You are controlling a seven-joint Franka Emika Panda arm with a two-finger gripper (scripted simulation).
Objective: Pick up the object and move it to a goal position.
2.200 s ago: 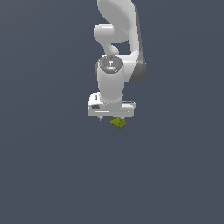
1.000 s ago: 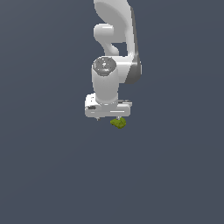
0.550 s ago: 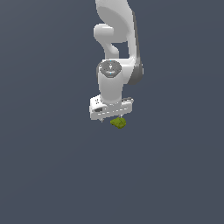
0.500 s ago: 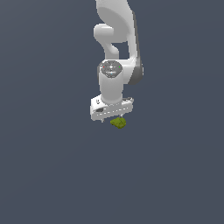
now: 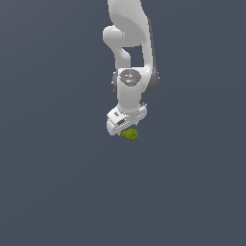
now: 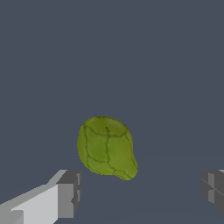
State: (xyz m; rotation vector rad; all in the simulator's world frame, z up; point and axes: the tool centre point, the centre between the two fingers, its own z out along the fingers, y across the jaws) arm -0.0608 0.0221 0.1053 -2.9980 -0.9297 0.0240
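The object (image 5: 130, 135) is a small olive-green lumpy blob lying on the flat grey floor. In the exterior view my white gripper (image 5: 125, 128) hangs just behind and to the left of it, the blob almost wholly in view. In the wrist view the blob (image 6: 106, 147) lies ahead of and between my two grey fingertips (image 6: 69, 193), which stand wide apart with nothing between them. The gripper is open and does not touch the blob.
The white arm (image 5: 130, 53) rises from the gripper toward the top of the exterior view. The plain dark grey floor (image 5: 57, 182) surrounds the blob on all sides.
The wrist and hand have rotated about the vertical axis. The blob has not moved. The gripper has stayed open.
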